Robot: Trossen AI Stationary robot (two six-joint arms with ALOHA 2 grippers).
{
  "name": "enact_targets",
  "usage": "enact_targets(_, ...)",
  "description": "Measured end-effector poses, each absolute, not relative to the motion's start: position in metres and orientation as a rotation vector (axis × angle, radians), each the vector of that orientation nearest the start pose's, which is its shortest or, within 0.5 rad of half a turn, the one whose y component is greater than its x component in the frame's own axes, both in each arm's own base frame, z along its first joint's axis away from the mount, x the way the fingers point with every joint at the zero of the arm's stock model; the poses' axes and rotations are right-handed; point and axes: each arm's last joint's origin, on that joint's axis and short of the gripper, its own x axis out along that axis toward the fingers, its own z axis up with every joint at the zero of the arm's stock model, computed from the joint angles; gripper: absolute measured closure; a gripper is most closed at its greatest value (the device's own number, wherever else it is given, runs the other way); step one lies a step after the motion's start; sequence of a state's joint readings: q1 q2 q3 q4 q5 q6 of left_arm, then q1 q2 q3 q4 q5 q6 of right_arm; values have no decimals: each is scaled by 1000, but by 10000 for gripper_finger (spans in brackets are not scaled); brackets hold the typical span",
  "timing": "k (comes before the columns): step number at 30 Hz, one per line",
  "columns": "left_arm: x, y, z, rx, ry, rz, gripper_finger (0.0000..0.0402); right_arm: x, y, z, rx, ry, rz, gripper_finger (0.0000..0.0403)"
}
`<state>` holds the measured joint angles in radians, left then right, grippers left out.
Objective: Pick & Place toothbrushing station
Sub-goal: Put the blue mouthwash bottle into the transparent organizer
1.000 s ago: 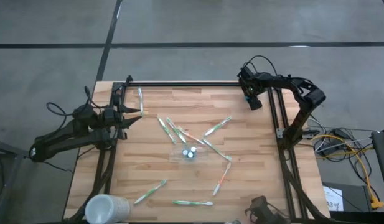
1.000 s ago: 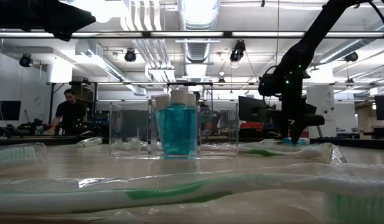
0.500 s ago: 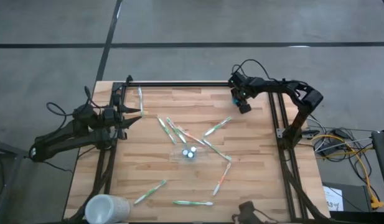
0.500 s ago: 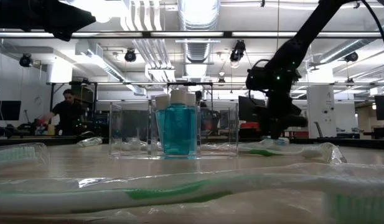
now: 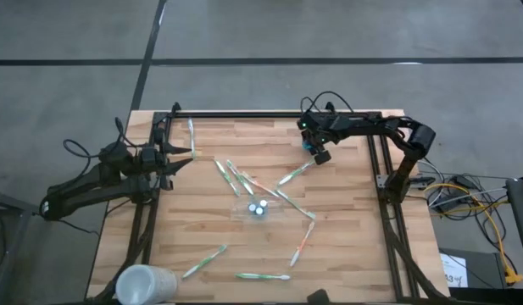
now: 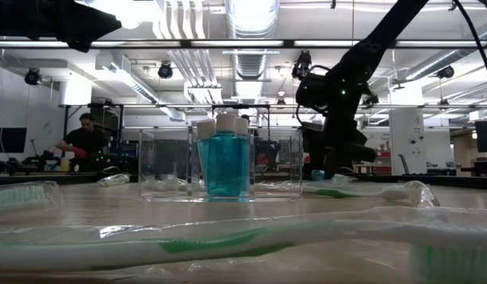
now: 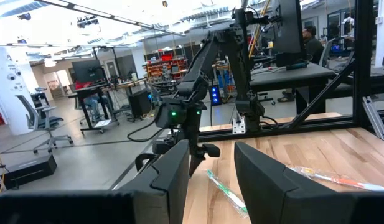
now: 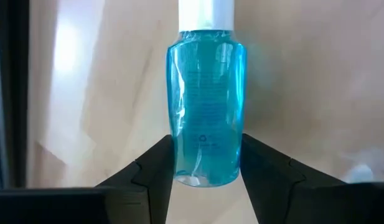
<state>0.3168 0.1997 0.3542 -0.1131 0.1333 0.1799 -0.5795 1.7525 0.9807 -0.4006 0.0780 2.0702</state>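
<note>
Toothbrushing station (image 5: pixel 258 209), the small clear holder, sits near the middle of the wooden surface (image 5: pixel 346 254) with blue bottles already standing in it, and wrapped toothbrushes (image 5: pixel 296 172) lie scattered all around it. From that holder the right claw (image 5: pixel 318 153) is up at about one o'clock, above the far part of the surface, and its wrist camera shows it gripping a blue bottle with a white cap (image 8: pixel 206 93), the two fingers (image 8: pixel 155 168) pressed on the bottle's lower sides. The left claw (image 5: pixel 178 154) waits at the surface's nine o'clock edge, jaws parted and holding nothing.

To my eye the carry to the holder is the step in hand. It would go best with the bottle kept upright, brought directly over a free spot beside the bottles already there, lowered without nudging them or the thin clear walls, and let go only once its base is seated.
</note>
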Motion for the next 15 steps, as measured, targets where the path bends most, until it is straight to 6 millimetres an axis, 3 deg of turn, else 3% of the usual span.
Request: enact_targets(15,87,25,257,188,-23,187,268,305,-123,153,1821,300,-1433,242)
